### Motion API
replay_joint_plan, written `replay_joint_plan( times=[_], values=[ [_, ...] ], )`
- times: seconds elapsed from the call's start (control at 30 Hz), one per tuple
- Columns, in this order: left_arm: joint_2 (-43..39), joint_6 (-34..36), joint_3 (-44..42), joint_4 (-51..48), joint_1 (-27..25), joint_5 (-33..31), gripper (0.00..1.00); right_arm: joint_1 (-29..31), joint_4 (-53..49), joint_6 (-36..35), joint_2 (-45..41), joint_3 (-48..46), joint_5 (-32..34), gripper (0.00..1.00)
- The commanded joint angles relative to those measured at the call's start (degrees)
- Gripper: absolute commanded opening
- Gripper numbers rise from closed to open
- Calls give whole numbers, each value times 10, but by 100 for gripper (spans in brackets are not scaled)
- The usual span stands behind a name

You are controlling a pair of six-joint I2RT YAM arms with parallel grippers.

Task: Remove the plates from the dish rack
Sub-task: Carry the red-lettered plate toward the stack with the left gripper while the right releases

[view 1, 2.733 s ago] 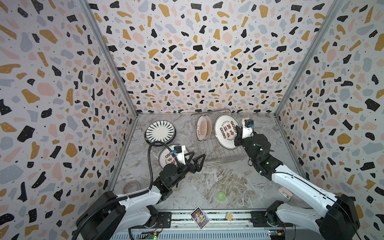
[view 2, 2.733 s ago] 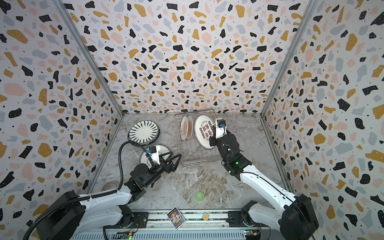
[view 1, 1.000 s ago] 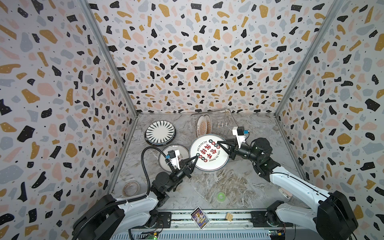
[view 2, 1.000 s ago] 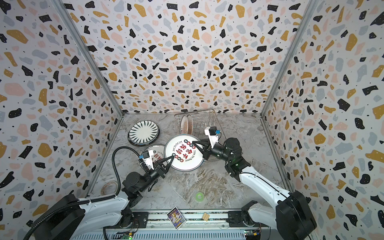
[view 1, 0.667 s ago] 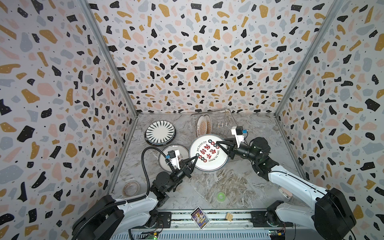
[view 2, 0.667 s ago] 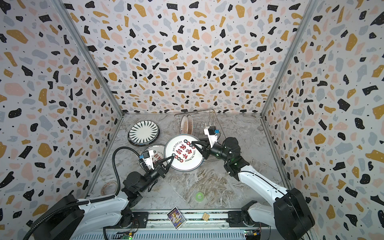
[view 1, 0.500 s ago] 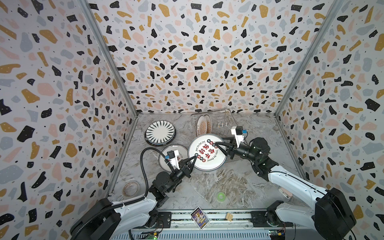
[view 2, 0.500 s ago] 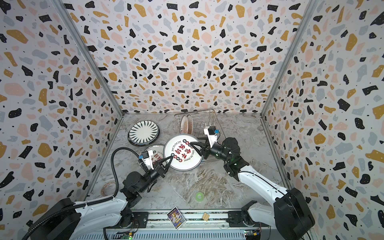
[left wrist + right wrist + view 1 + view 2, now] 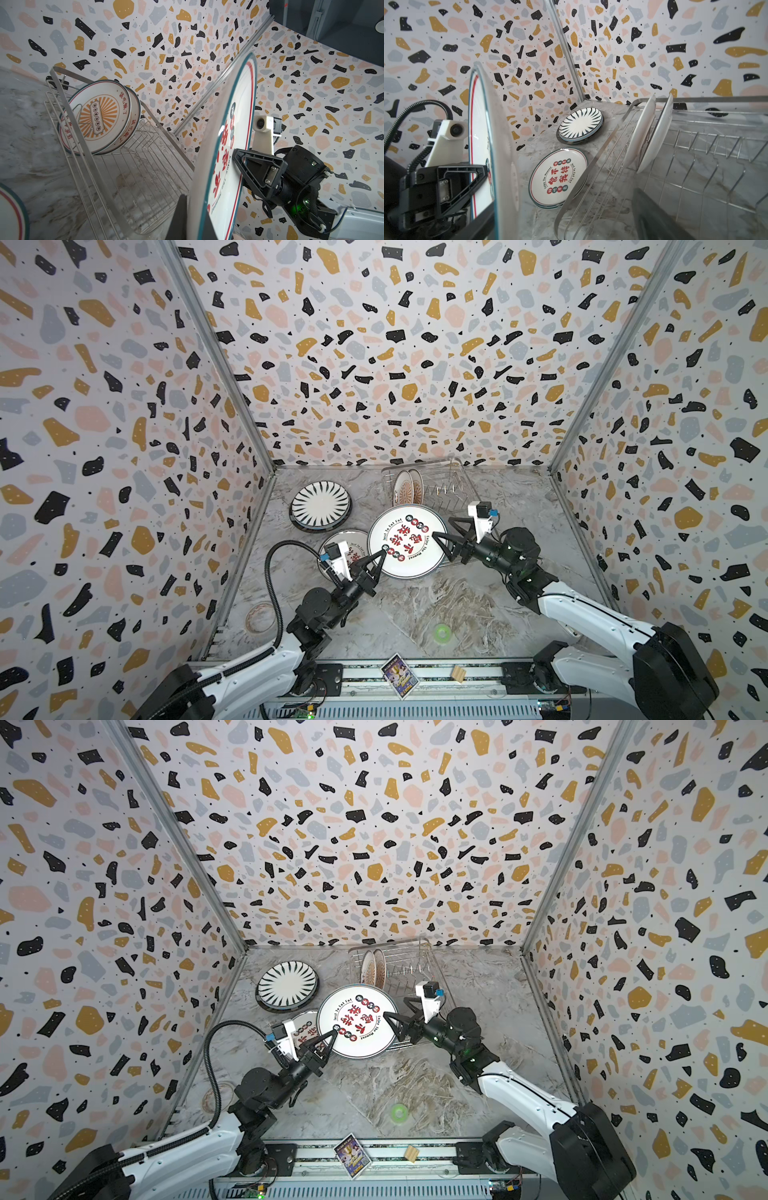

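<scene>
Lettered plate [image 9: 405,531] held aloft at the dish rack's [image 9: 455,485] near-left corner.
Left arm [image 9: 266,659] reaches far-right, left gripper [image 9: 381,555] clamped on the plate's near-left rim; right arm [image 9: 582,610] reaches left, right gripper [image 9: 442,528] spread wide, straddling its right rim.

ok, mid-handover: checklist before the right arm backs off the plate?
1. Left tool shut on the rim of the held plate: ok.
2. Right tool open: ok.
3. Right tool clear of the plate: cannot tell; it straddles the rim.
4. One-sided grip strong enough: cannot tell.
5. Landing spot, the matching plate on the table beside the rack, bare on top: ok.
6. Rack emptied: not ok; two plates stand in it.
</scene>
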Motion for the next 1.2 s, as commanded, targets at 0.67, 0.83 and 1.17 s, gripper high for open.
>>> replay_joint_plan(
  times=[0.67,0.83,1.17],
  values=[
    [-97,-112,-25,-108,165,-116,0,148,71,-59,32,10,194,99],
    [-87,-158,-35,-112,194,-115,0,164,86,-78,81,38,135,99],
    [-106,-231,-44,-168,199,-149,0,208,44,-132,205,145,123,99]
  ],
)
